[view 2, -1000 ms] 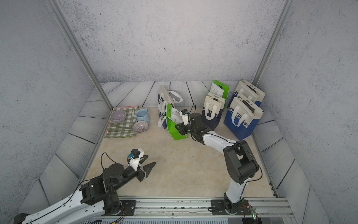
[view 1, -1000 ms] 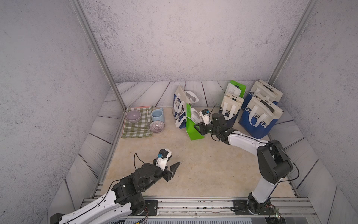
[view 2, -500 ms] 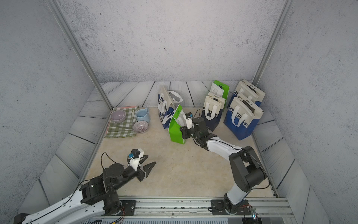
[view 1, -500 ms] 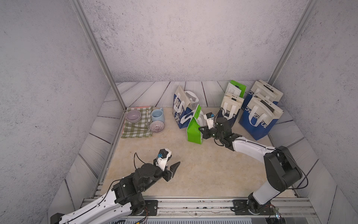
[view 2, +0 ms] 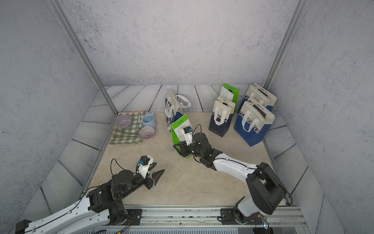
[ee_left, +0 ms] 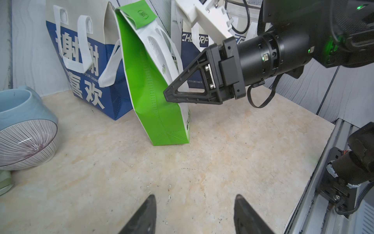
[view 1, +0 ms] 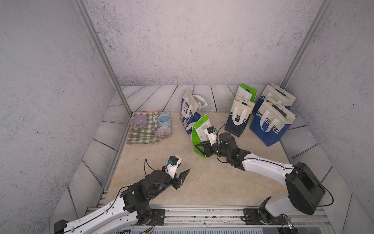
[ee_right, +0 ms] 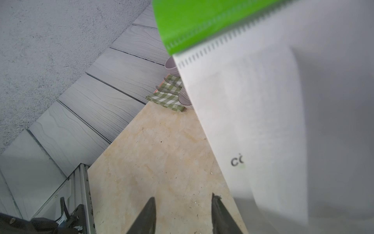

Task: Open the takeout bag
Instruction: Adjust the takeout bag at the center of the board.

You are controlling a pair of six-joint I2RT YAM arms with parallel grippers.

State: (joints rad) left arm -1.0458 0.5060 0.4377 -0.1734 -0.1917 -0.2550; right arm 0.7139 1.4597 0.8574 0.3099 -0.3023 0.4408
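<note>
In front of the back row, the green bag (view 1: 199, 129) now stands mid-table, seemingly still shut. The right hand (ee_right: 183, 198) has let go, half-parted and empty beside its white face. The left hand (ee_left: 195, 200) hovers part open near the front edge.

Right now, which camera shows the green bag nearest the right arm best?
The left wrist view: the green bag shows nearly whole, top flap to base. Both top views show the bag small, partly behind the right arm. The right wrist view shows only a blurred close-up.
</note>
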